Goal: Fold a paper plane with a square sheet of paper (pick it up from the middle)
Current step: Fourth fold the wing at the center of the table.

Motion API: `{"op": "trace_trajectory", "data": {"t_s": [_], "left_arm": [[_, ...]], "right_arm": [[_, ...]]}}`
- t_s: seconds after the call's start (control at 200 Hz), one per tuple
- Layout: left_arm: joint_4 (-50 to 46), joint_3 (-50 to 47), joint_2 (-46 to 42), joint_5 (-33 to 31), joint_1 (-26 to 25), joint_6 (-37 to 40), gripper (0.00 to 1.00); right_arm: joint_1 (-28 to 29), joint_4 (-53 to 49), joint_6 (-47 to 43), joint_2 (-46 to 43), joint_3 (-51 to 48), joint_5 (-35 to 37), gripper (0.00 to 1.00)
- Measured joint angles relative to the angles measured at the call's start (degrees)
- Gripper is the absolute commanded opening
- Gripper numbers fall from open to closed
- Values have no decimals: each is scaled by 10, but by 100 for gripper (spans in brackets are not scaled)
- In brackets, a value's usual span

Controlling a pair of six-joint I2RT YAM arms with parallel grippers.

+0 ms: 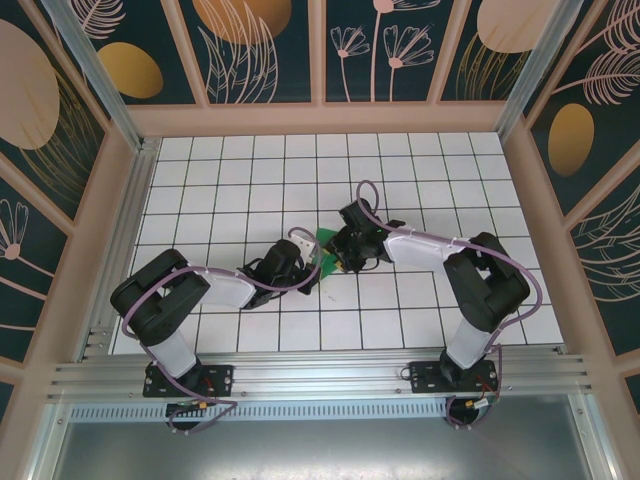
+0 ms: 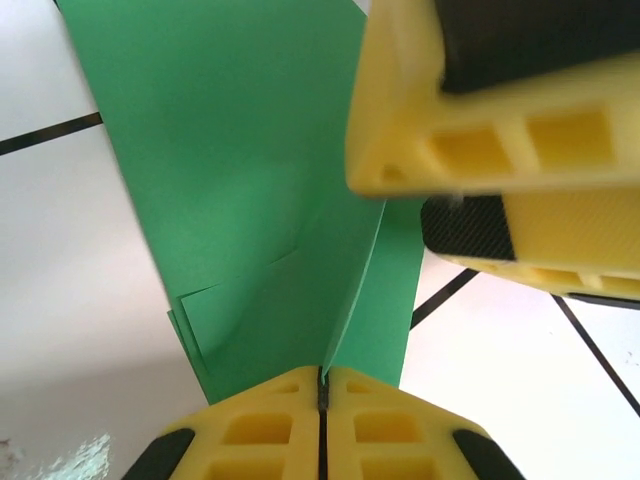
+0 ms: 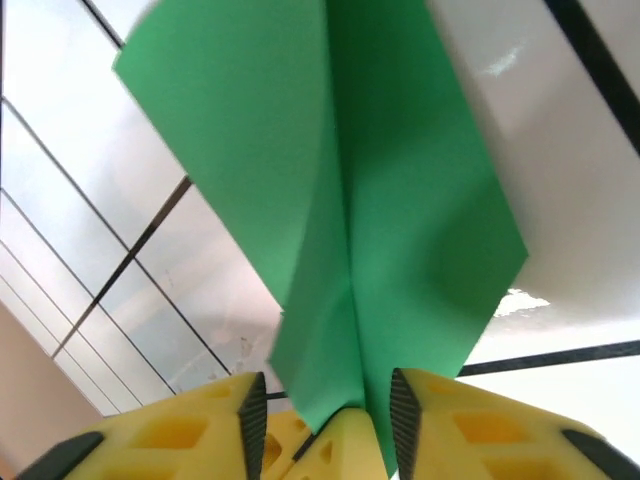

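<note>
Green paper plane [image 3: 400, 220]: a thin, bright sheet folded into a layered dart with a sharp centre crease. In the top view it sits between the two arms, near the middle of the white tiled tabletop [image 1: 250, 180] with its black grid lines. Whether it rests on the tiles or hangs just above them cannot be told.

Tools. At the bottom centre of the left wrist view, the yellow fingers of the left gripper [image 2: 322, 390] are pressed flat together and pinch the near end of the crease. At the bottom of the right wrist view, the right gripper [image 3: 325, 415] has its yellow fingers and dark pads parted, one on each side of the folded ridge. They do not visibly squeeze it, and whether a pad brushes the paper cannot be told.

Progress. The centre crease is made, and overlapping flaps show at the lower left of the left wrist view, so the early folds appear done. The work looks well advanced. Judging by the broad, uneven panels, what seems left is to sharpen or even out the wing folds and then set the plane down.

Orientation. In the right wrist view the long axis follows the crease, running from the bottom centre to the top edge, with one panel spreading to the upper left and one to the right. In the left wrist view the same crease climbs from the bottom centre toward the upper right. Which end is the nose cannot be told.
</note>
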Motion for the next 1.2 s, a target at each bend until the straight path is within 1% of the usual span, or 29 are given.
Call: {"op": "trace_trajectory", "data": {"t_s": [0.11,0.2,0.315,0.43,0.535,0.696,0.866,1.016,1.196], "left_arm": [[9,-7,0,-4,0,-9,8],[20,-16,0,-4,0,-20,8],[35,-26,0,-3,0,-37,8],[52,-36,0,-2,0,-50,8],[63,-43,0,3,0,-63,8],[82,-53,0,9,0,-88,6],[86,-53,0,11,1,-115,4],[86,-53,0,16,9,-138,3],[90,-53,5,24,15,-161,3]], "right_arm": [[-4,2,-21,-1,9,0,50],[-12,15,-39,-8,-7,-7,50],[-29,35,-79,-40,-45,-17,52],[-42,63,-123,-76,-62,-23,52],[-49,94,-161,-99,-74,-30,48],[-51,129,-214,-100,-103,-36,39],[-51,153,-262,-85,-116,-45,32],[-51,174,-292,-52,-116,-57,23],[-51,185,-312,-11,-115,-75,24]]}}
